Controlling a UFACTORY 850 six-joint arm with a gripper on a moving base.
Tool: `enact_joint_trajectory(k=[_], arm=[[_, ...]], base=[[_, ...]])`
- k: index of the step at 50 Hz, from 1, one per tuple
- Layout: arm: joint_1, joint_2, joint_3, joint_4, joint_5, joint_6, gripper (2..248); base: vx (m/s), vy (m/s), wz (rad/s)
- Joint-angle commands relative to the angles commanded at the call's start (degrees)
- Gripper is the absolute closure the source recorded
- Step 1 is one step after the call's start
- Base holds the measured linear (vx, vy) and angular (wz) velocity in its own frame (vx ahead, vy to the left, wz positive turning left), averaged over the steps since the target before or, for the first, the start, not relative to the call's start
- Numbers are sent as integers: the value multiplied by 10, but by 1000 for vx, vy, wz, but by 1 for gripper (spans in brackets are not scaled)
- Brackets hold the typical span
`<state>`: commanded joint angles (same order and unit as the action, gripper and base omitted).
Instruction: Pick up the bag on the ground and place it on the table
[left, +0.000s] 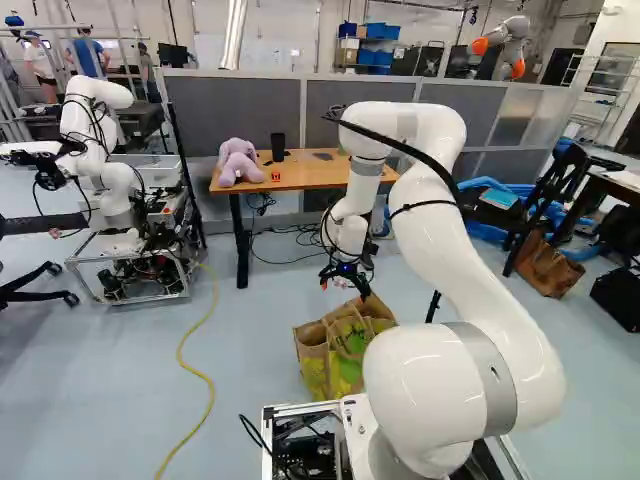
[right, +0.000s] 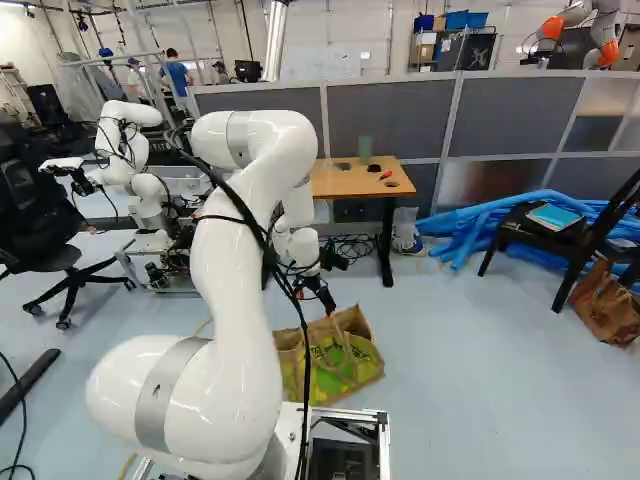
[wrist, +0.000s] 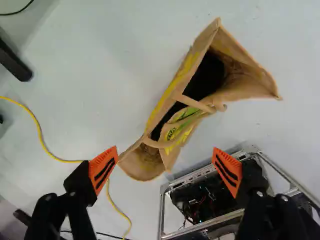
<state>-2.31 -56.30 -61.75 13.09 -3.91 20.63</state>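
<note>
An upward-gaping bag (wrist: 192, 106) sits ahead of the tool (left: 345, 288), fingers (wrist: 103, 169) spread wide

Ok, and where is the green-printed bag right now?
The bag stands on the floor near the middle of the left base view, right of the yellow cord, nearer than the wooden table and ahead of the open jaws.

In the left base view, a lavender plush toy (left: 240, 162) sits between ten and eleven o'clock, a black cup (left: 278, 147) near it at eleven. Another robot (left: 95, 130) stands at ten; a yellow cable (left: 208, 385) curves along the floor between nine and seven. In the right base view, a black chair (right: 580, 238) bearing a flat teal item (right: 555, 217), blue foam tubes (right: 470, 222) and a brown handbag (right: 605, 305) lie around three.
</note>
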Motion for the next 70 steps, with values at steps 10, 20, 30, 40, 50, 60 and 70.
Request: enact_joint_trajectory(k=[10,20,30,40,50,60,70], arm=[[0,-22,-16,0,0,59,3],[0,-45,-32,0,0,119,3],[0,-67,-49,0,0,179,3],[0,-90,-66,0,0,239,3],[0,-112,-83,0,0,300,3],[0,-134,-101,0,0,354,3],[0,-156,-119,0,0,364,3]], base=[[0,0,0],[0,0,0],[0,0,0],[0,0,0],[0,0,0],[0,0,0],[0,0,0]])
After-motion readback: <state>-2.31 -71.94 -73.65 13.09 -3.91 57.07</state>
